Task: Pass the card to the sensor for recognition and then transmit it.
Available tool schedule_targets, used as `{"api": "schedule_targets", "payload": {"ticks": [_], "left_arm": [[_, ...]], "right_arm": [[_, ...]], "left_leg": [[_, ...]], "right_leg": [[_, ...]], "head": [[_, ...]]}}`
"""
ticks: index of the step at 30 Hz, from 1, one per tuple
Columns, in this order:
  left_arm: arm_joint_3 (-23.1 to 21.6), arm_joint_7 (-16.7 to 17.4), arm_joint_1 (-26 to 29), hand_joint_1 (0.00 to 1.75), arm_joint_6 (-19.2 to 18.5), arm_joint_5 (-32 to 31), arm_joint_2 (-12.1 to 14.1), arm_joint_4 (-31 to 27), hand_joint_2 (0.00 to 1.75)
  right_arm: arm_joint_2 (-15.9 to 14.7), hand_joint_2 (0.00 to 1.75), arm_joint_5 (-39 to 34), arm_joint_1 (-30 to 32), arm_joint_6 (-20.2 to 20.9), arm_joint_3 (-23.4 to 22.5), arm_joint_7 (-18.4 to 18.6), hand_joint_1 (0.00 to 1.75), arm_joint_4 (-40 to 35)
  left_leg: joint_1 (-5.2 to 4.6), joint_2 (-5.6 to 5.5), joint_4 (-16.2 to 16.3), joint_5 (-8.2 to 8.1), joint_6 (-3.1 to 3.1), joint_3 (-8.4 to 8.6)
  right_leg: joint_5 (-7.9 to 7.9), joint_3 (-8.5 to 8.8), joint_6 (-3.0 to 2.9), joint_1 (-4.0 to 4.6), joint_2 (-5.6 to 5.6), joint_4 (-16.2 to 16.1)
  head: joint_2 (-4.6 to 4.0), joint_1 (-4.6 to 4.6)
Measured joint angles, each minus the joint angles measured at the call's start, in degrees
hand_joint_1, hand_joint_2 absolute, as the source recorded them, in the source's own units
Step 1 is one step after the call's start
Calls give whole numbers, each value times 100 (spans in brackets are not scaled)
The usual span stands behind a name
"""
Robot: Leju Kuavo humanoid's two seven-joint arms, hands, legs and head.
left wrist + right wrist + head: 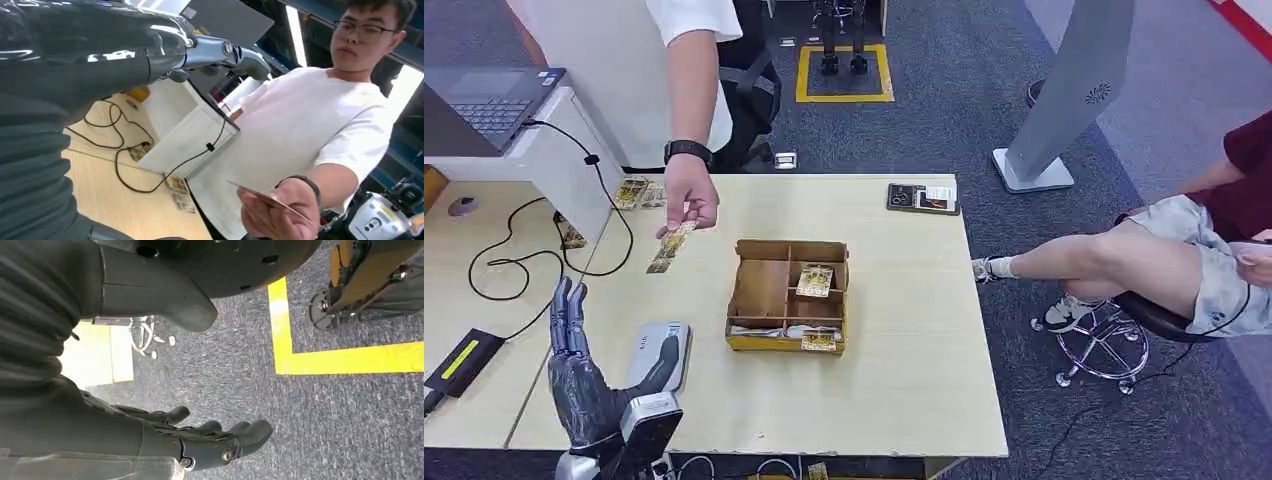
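Left robot hand [584, 375] raised at the table [904, 330] front edge, fingers spread, holding nothing. Person's hand [689, 195] offers card [671, 248] above open tabletop. Right robot hand [200, 437] hangs over carpet, fingers loosely apart, empty.

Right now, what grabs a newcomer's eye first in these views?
The person's hand over the far-left part of the table, holding out a card toward the robot. Below it the left hand is raised near the table's front edge, fingers apart and holding nothing. At mid-table sits a cardboard divider box with cards in its compartments.
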Motion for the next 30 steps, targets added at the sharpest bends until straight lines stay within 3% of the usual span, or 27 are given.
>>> {"api": "schedule_targets", "payload": {"ticks": [7, 11, 17, 19, 20, 30], "left_arm": [[68, -11, 55, 0, 0, 9, -81, -42, 175], [158, -94, 37, 0, 0, -555, -151, -41, 175], [160, -46, -225, 0, -2, -925, -151, -28, 175], [160, 41, -312, 37, -2, -1085, -149, 4, 175], [160, 88, -366, 175, -2, -1183, -144, 35, 175], [160, 395, -784, 175, -2, -1628, -98, 417, 175]], "right_arm": [[9, 175, 0, -1, -17, 0, -2, 0, 2], [11, 175, 0, -2, 2, 0, -2, 0, 2], [11, 175, 4, -17, 35, 94, 22, 0, 2], [11, 175, 7, -20, 35, 133, 33, 0, 2], [11, 175, 7, -25, 35, 155, 37, 0, 0], [9, 175, 9, -52, 15, 326, 87, 0, -33]], "left_leg": [[0, 0, 0, 0, 0, 0], [0, 0, 0, 0, 0, 2], [0, 1, 0, 2, 0, 3], [0, 0, 0, 2, 0, 3], [0, 0, 0, 2, 0, 3], [0, 0, 1, 2, 0, 3]], "right_leg": [[0, 0, 0, 0, 0, 0], [0, 0, 0, 0, 0, 0], [2, 0, -1, 0, 1, 0], [2, 0, -1, 0, 1, 0], [2, 1, -1, 0, 0, 0], [2, 0, 0, 0, 1, 0]], "head": [[0, 0], [0, 0], [0, -2], [0, 0], [0, 0], [0, 0]]}}
